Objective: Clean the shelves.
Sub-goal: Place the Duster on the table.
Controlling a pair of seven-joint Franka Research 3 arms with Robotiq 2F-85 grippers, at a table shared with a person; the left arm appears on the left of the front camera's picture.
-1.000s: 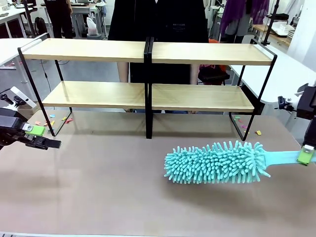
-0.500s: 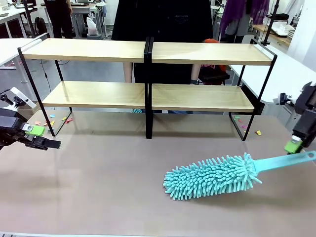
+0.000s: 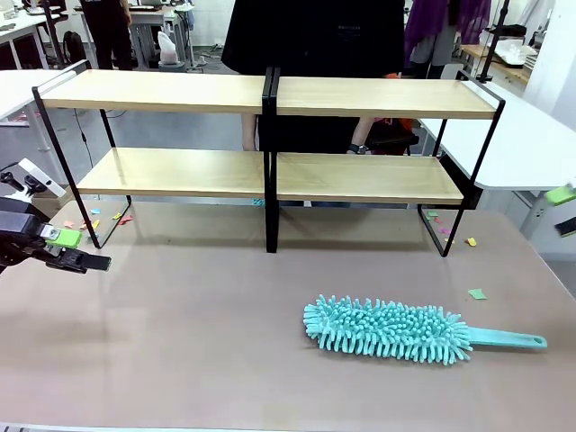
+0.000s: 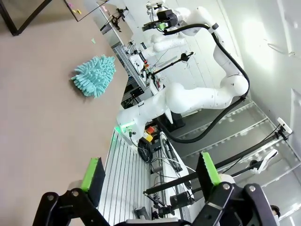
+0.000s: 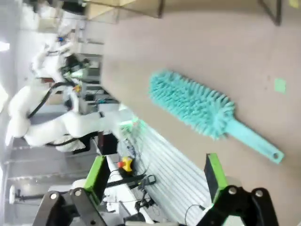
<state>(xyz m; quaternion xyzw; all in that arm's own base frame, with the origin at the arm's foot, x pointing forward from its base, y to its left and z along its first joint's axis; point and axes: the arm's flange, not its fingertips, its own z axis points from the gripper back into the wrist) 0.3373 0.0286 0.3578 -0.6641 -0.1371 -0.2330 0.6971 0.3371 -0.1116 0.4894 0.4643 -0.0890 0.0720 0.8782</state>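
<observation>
the beige table (image 3: 180, 360) takes up the lower two thirds of the front view. the shelves (image 3: 270, 175) stand across the upper half of that frame, at the far part of the table: two joined units on a thin black frame, with four light wood boards in two tiers. a person in dark clothes (image 3: 315, 36) stands behind the shelves at top centre.

the teal duster (image 3: 396, 330) lies flat on the table in the lower right of the front view, fluffy head toward the middle, thin handle pointing to the right edge. nothing touches it. in the right wrist view it runs on a slant through the centre of the frame (image 5: 202, 108), and in the left wrist view its head sits small in the upper left (image 4: 94, 75).

the left gripper (image 3: 76, 250) is at the left edge of the front view, about halfway down, above the table and well apart from the duster; in its own wrist view the green pads stand wide with nothing between them (image 4: 150, 176). the right gripper (image 3: 562, 209) just peeks in at the right edge of the front view; in its wrist view its fingers are spread wide and empty (image 5: 155, 176), above the table near the duster.

small coloured paper scraps (image 3: 477, 294) lie on the table, one just beyond the duster's handle and more near the shelf feet.
</observation>
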